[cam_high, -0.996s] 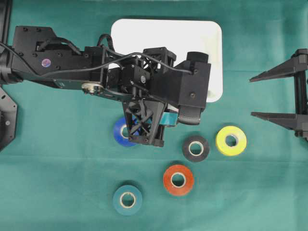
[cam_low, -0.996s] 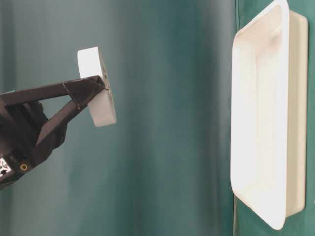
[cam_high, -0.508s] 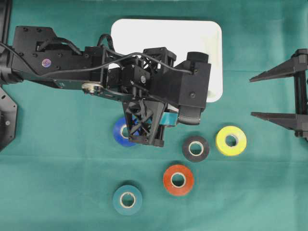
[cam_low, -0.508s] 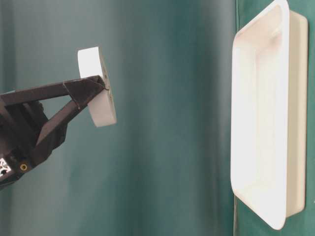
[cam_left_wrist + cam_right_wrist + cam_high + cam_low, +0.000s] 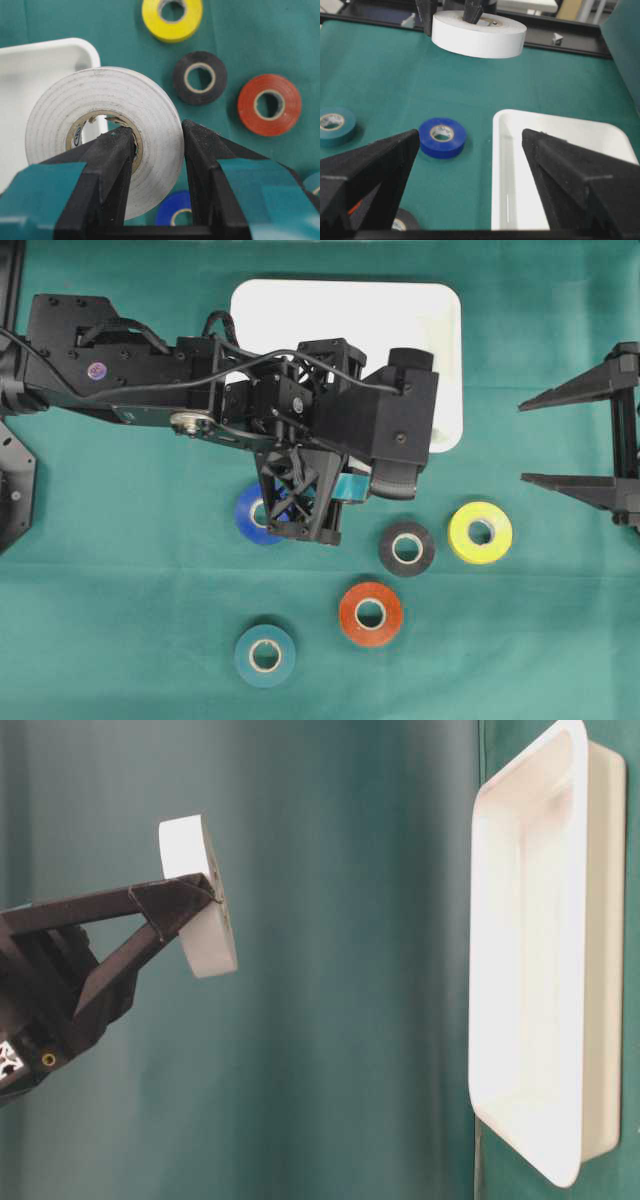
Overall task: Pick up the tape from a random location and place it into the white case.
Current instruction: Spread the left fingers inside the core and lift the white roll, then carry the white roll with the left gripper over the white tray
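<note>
Fingers (image 5: 115,165) of the left gripper (image 5: 157,150) pinch the white tape (image 5: 105,135) through its core, aloft beside the case (image 5: 445,350); dropped now, it would likely miss.

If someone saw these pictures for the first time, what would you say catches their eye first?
Most likely the white tape roll, gripped through its core by the left end effector and held in the air. Next, the glossy white case at the top of the overhead view. Below it lie the bright rolls on the green cloth: yellow, red and blue.
</note>
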Robot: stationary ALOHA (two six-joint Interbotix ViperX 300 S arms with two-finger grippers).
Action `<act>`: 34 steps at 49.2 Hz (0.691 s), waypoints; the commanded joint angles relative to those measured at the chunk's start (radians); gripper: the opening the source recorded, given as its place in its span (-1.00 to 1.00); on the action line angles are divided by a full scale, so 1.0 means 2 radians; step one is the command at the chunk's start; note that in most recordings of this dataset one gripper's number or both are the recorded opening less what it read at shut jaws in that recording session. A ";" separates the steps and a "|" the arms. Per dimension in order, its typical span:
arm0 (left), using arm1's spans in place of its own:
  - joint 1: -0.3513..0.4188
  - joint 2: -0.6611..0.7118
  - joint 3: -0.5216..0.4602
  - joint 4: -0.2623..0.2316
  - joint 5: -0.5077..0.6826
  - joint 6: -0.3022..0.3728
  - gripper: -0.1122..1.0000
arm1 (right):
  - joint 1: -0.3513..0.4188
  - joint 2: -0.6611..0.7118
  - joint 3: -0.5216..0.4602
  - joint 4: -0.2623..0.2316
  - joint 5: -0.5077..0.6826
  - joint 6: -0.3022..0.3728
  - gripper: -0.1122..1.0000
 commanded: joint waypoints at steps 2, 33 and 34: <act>0.013 -0.021 -0.008 0.001 -0.002 0.000 -0.36 | -0.001 0.002 -0.014 -0.001 -0.002 0.000 0.85; 0.136 -0.017 -0.003 0.001 -0.002 0.008 -0.36 | -0.001 0.004 -0.014 -0.001 -0.002 -0.002 0.85; 0.137 -0.017 -0.003 0.001 -0.002 0.009 -0.36 | -0.001 0.004 -0.014 -0.001 -0.002 -0.002 0.85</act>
